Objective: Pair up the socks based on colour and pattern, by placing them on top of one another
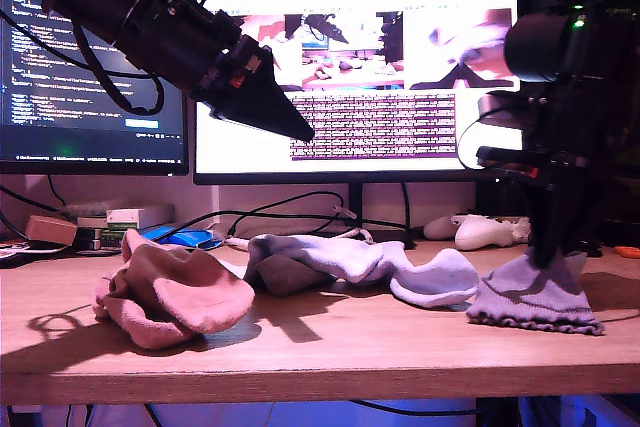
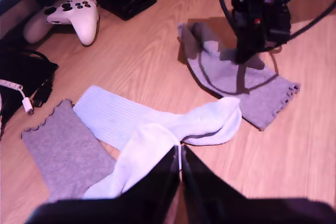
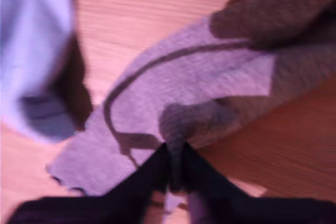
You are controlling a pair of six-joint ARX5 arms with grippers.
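The second gripper point(image 3: 174, 151), its jaws closed on the grey-lavender sock point(image 1: 530, 299) at the exterior view's right, should lift it clear of the table point(image 1: 320, 352), pass over the white socks point(image 2: 205, 124) and lay it flat on its mate point(image 2: 65, 150); the first gripper point(image 1: 295, 129) hangs closed, empty.

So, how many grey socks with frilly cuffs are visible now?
2. The first grey sock lies beside the white socks; the second grey sock lies apart, at my second gripper. Others may be hidden.
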